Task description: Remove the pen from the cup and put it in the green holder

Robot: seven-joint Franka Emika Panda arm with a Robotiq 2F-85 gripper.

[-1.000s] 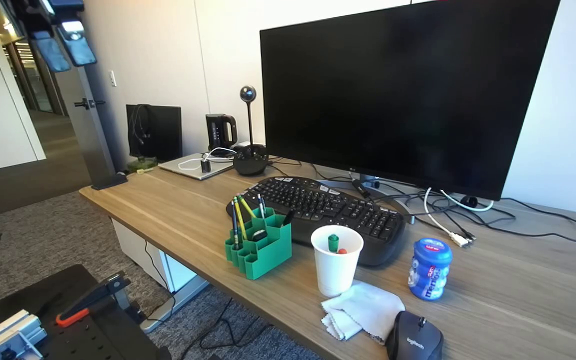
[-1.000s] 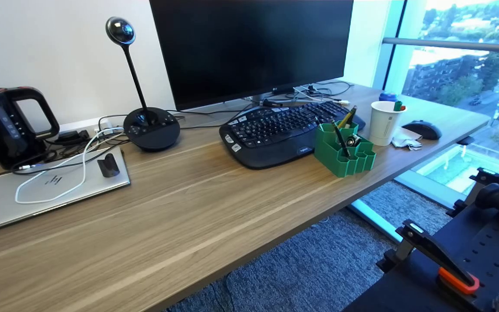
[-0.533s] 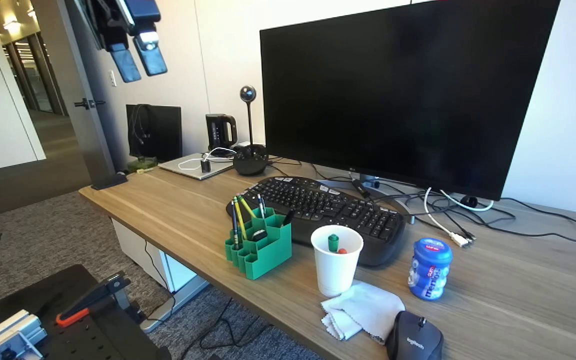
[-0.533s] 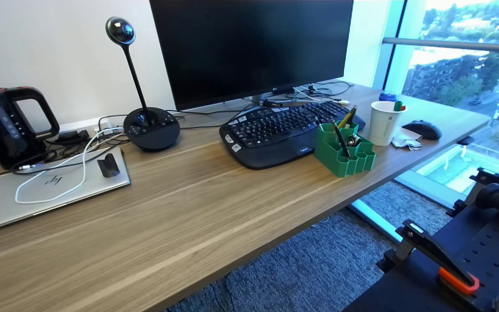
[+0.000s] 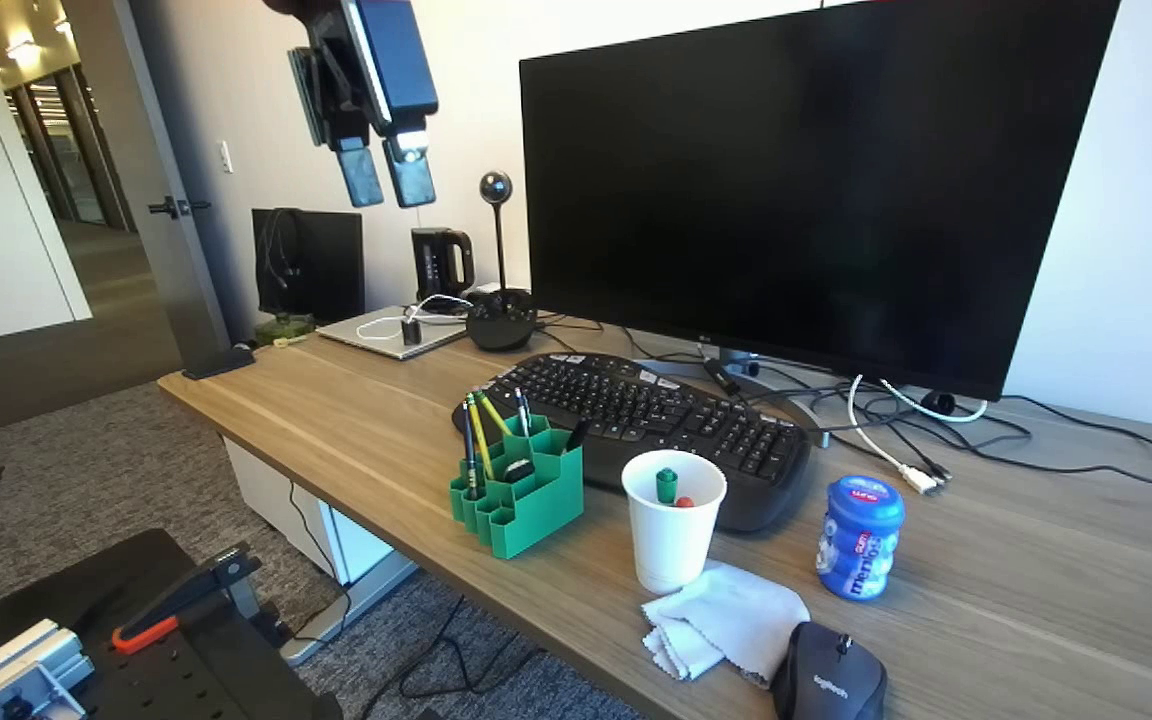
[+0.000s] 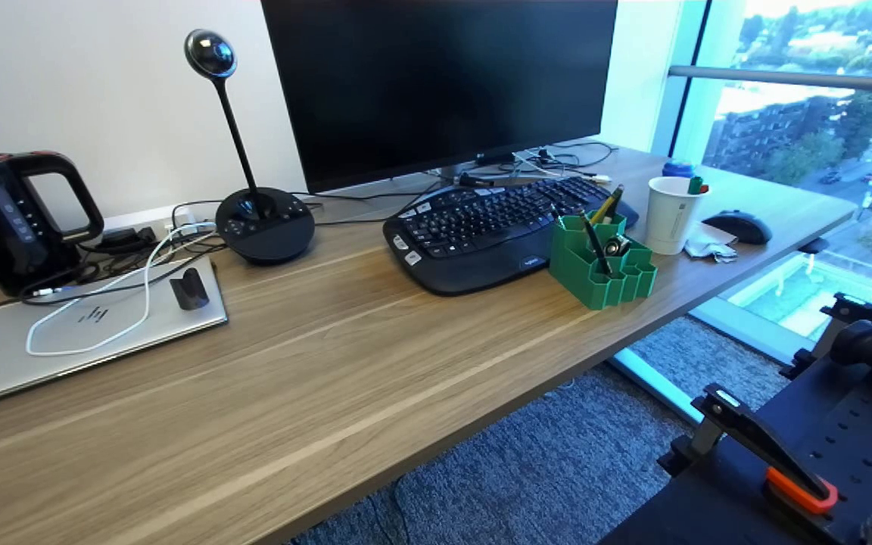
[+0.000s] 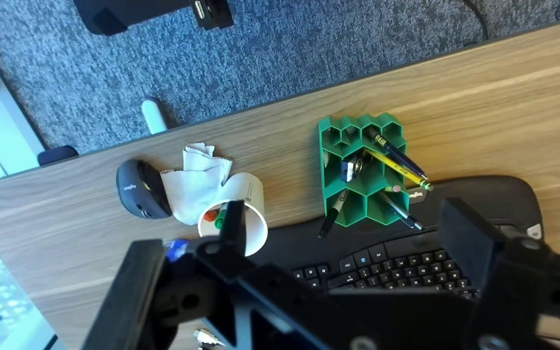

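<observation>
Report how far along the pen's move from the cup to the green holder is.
Done: nothing yet; the green-ended pen is in the white cup. In hand: nothing; the gripper hangs open and empty in the air. Left: grasp the pen, lift it out and put it in the green holder.

Monitor (image 5: 806, 200) and kettle (image 6: 8, 227) stand toward the back edge of the bench (image 6: 368, 356) — mouse (image 5: 831, 675) and pale cloth (image 5: 731, 620) lie touching near the front edge.
</observation>
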